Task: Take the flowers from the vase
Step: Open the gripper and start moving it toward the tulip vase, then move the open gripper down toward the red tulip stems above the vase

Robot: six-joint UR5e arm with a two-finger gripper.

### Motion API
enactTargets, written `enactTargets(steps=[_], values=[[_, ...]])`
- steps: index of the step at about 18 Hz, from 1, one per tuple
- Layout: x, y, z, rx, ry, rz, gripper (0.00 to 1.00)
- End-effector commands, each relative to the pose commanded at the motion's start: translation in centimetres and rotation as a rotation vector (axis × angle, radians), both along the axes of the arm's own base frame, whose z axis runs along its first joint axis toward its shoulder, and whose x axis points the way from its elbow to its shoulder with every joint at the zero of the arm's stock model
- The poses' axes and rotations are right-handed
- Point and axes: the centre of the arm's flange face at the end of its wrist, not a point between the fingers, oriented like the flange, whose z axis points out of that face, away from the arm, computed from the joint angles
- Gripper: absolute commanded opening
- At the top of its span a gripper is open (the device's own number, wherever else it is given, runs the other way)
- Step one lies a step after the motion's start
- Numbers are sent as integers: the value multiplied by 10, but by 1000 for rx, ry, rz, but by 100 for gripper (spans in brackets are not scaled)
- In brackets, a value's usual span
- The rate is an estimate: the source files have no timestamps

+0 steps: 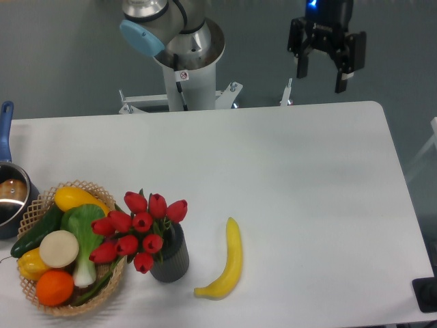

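**One gripper high at one o'clock, one bunch of tulips in one vase at seven**

The single gripper point(324, 76) hung above the far edge of the white bench point(293, 178), toward one o'clock in the view, its two dark fingers point(341, 72) spread apart and holding nothing.

Well apart from it, toward seven o'clock, stood one dark grey ribbed vase point(171, 256), upright. The flowers point(140, 231), one bunch of about nine red tulip buds, sat in its mouth and leaned out to nine o'clock over the rim of one wicker basket point(35, 205), which stood just beside the vase.

The basket held one bok choy point(85, 229), one orange point(54, 288), one dark green cucumber point(37, 231), two yellow pieces and one pale round disc point(59, 249).

One banana point(228, 263) lay flat at three o'clock of the vase, near it but not touching. One pot point(11, 198) with a blue handle sat at the nine o'clock edge of the bench, partly cut off.
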Motion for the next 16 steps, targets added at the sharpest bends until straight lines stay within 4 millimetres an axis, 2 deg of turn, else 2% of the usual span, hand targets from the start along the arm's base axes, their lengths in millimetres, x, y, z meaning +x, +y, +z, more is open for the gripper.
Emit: enactTargets(steps=[7, 16], values=[[21, 13, -29, 181, -128, 122, 100], [43, 32, -64, 334, -269, 45, 100]])
